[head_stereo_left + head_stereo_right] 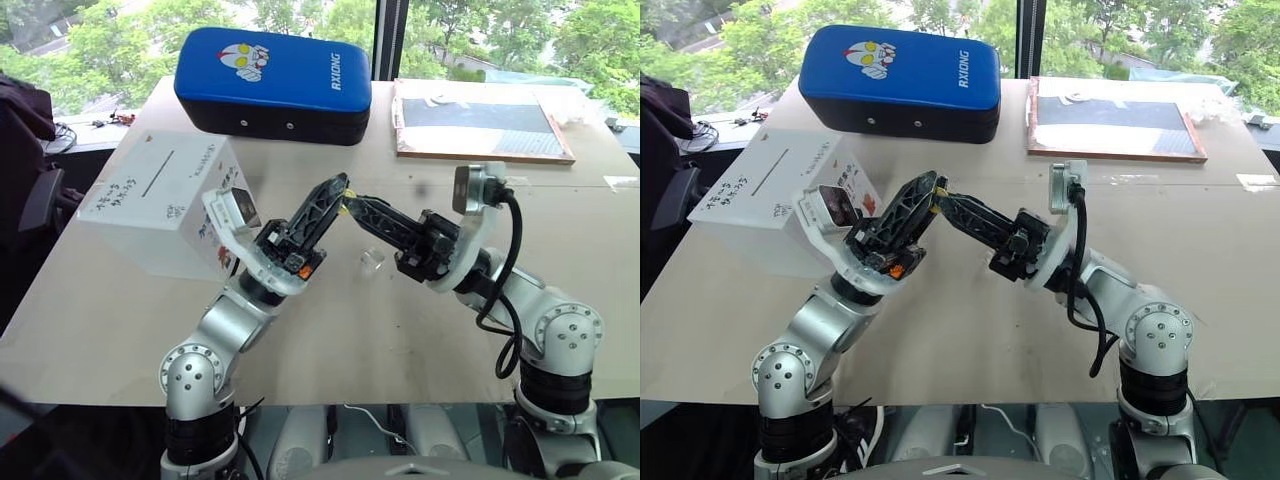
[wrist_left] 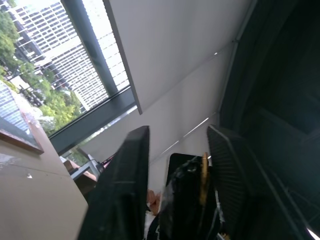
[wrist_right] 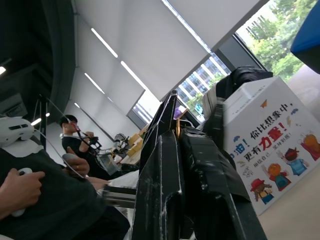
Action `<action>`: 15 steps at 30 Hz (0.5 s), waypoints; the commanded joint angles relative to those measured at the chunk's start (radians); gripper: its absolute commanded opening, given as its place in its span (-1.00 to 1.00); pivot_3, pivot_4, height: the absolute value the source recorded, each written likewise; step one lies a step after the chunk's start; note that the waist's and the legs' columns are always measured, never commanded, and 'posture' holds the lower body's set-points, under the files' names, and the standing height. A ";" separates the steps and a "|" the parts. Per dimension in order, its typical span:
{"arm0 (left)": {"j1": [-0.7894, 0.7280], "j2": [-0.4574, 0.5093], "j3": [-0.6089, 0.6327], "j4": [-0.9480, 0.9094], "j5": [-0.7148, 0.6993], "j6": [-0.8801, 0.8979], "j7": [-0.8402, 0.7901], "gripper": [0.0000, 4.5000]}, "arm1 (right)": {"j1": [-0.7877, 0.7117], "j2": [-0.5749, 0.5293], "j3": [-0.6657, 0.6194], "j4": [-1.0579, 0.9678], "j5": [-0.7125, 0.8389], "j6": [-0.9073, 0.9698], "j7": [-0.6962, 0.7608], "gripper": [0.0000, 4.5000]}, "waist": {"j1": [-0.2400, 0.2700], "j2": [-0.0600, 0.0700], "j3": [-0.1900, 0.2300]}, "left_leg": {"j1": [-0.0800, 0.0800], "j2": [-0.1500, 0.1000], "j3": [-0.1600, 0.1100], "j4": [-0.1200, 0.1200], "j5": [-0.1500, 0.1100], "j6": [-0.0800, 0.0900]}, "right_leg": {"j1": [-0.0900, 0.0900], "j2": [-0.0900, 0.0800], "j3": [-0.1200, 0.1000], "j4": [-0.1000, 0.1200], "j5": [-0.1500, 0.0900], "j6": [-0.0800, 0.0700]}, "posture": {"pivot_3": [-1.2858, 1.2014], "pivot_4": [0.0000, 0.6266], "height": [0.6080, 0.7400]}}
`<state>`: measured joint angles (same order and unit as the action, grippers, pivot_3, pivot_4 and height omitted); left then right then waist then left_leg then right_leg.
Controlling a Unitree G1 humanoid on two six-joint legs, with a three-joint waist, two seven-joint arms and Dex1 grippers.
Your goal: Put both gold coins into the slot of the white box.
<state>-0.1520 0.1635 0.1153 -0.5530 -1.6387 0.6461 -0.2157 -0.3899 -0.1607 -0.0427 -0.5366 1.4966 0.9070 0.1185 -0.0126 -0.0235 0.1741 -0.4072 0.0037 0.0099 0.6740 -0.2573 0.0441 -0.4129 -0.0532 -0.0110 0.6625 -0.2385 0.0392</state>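
The white box [image 1: 150,215] stands on the table at the left, its thin dark slot [image 1: 158,172] on the top face. Both grippers meet in the air to the right of it. My right gripper [image 1: 350,203] is shut on a gold coin [image 1: 347,208], whose thin yellow edge shows between its fingertips [image 3: 177,129]. My left gripper [image 1: 338,188] reaches up from the left. It is open by a narrow gap [image 2: 177,135], and its fingers stand on either side of the right gripper's tip and the coin [image 2: 204,175].
A small clear plastic piece [image 1: 371,261] lies on the table below the grippers. A blue padded cushion [image 1: 270,80] sits at the back, with a wood-framed board [image 1: 480,120] at the back right. People [image 3: 30,190] sit to the near side of the table.
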 commanded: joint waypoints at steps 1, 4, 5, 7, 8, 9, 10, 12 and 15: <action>0.001 0.015 -0.017 -0.007 -0.013 -0.001 -0.015 -0.98 | -0.029 -0.003 0.026 -0.033 0.049 -0.036 -0.005 -1.00 | 0.000 0.000 0.000 | 0.000 0.000 0.000 0.000 0.000 0.000 | 0.000 0.000 0.000 0.000 0.000 0.000 | 0.03 -0.52 1.00; 0.004 0.025 -0.021 -0.008 -0.022 -0.002 -0.021 -0.98 | -0.031 -0.012 0.036 -0.030 0.053 -0.050 -0.014 -1.00 | 0.000 0.000 0.000 | 0.000 0.000 0.000 0.000 0.000 0.000 | 0.000 0.000 0.000 0.000 0.000 0.000 | 0.03 -0.52 1.00; 0.004 0.027 -0.024 -0.009 -0.024 -0.001 -0.022 -0.98 | -0.031 -0.015 0.038 -0.027 0.054 -0.053 -0.016 -1.00 | 0.000 0.000 0.000 | 0.000 0.000 0.000 0.000 0.000 0.000 | 0.000 0.000 0.000 0.000 0.000 0.000 | 0.03 -0.52 1.00; 0.007 0.032 -0.028 -0.011 -0.028 -0.002 -0.024 -0.98 | -0.032 -0.019 0.045 -0.023 0.051 -0.061 -0.023 -1.00 | 0.000 0.000 0.000 | 0.000 0.000 0.000 0.000 0.000 0.000 | 0.000 0.000 0.000 0.000 0.000 0.000 | 0.03 -0.52 1.00; 0.007 0.034 -0.030 -0.012 -0.028 -0.004 -0.024 -0.98 | -0.032 -0.022 0.048 -0.021 0.048 -0.065 -0.026 -1.00 | 0.000 0.000 0.000 | 0.000 0.000 0.000 0.000 0.000 0.000 | 0.000 0.000 0.000 0.000 0.000 0.000 | 0.03 -0.52 1.00; 0.007 0.034 -0.028 -0.011 -0.021 -0.010 -0.019 -0.98 | -0.033 -0.023 0.051 -0.020 0.044 -0.069 -0.026 -1.00 | 0.000 0.000 0.000 | 0.000 0.000 0.000 0.000 0.000 0.000 | 0.000 0.000 0.000 0.000 0.000 0.000 | 0.03 -0.52 1.00; 0.002 0.037 -0.021 -0.005 -0.009 -0.018 -0.011 -0.98 | -0.035 -0.022 0.054 -0.018 0.037 -0.074 -0.027 -1.00 | 0.000 0.000 0.000 | 0.000 0.000 0.000 0.000 0.000 0.000 | 0.000 0.000 0.000 0.000 0.000 0.000 | 0.03 -0.52 1.00; -0.018 0.055 0.012 0.014 -0.001 -0.035 -0.003 -1.00 | -0.041 -0.024 0.059 -0.012 0.011 -0.082 -0.021 -0.87 | 0.000 0.000 0.000 | 0.000 0.000 0.000 0.000 0.000 0.000 | 0.000 0.000 0.000 0.000 0.000 0.000 | 0.03 -0.52 1.00; -0.054 0.082 0.062 0.032 -0.014 -0.063 0.006 -1.00 | -0.047 -0.033 0.065 -0.005 -0.008 -0.086 -0.001 -0.37 | 0.000 0.000 0.000 | 0.000 0.001 0.000 0.000 0.000 0.000 | 0.000 0.001 0.000 0.000 0.000 0.000 | 0.03 -0.52 1.00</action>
<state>-0.1840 0.2346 0.1423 -0.5147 -1.6455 0.6064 -0.2144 -0.4198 -0.1916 0.0212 -0.5222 1.4865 0.8436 0.0934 -0.0127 -0.0234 0.1742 -0.4071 0.0044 0.0099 0.6739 -0.2573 0.0442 -0.4130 -0.0523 -0.0111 0.6622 -0.2387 0.0391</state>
